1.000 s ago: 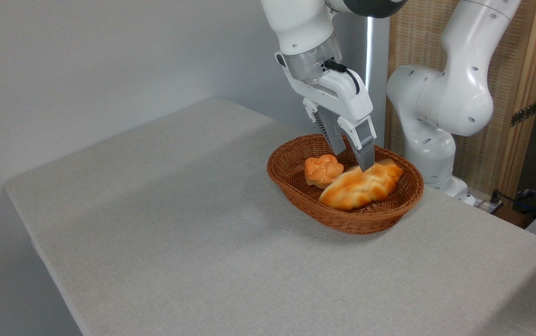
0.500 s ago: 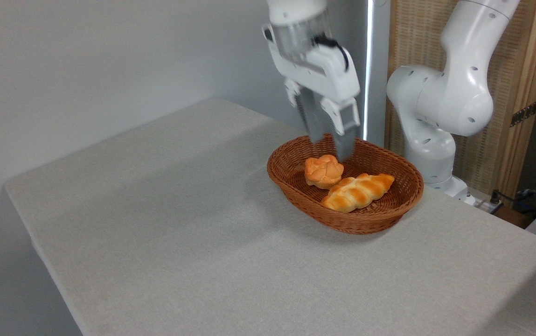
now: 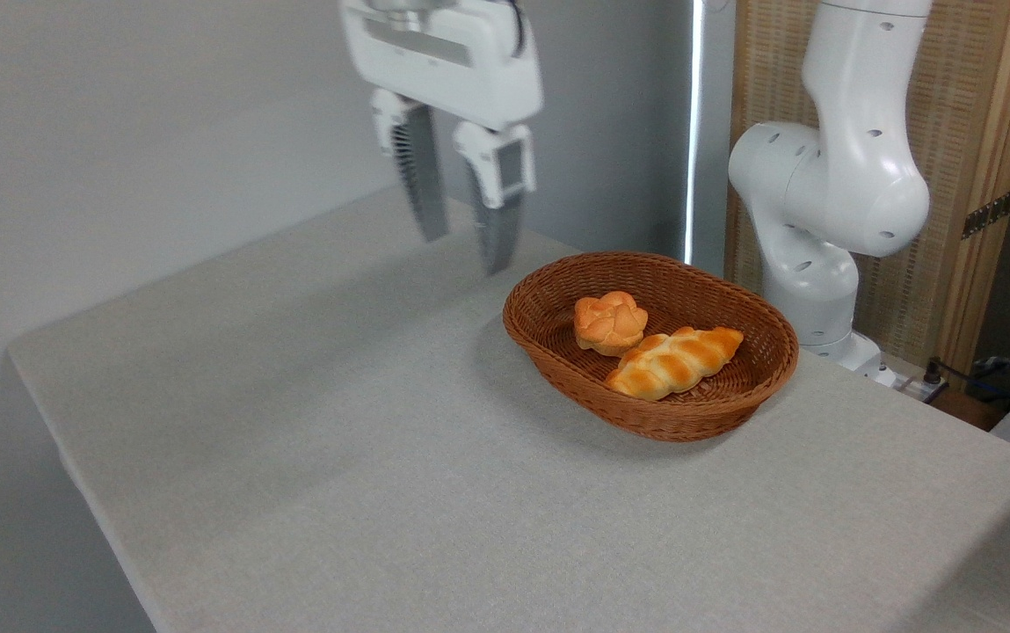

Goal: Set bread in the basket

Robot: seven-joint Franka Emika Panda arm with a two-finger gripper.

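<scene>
Wicker basket (image 3: pixel 773 369) holds bread (image 3: pixel 674 361) beside bun (image 3: pixel 610 322)

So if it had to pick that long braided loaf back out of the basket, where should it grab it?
Probably across the middle of the bread, coming straight down from above. The loaf lies flat in the basket with tapered ends, so its thick centre gives the open gripper the surest hold. The basket wall and the round bun beside it block a sideways approach.

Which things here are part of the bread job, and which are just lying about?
Part of the job:
braided loaf, lying in the basket
basket
gripper, open, empty, above the table

Just there:
round bun, also in the basket
table
</scene>
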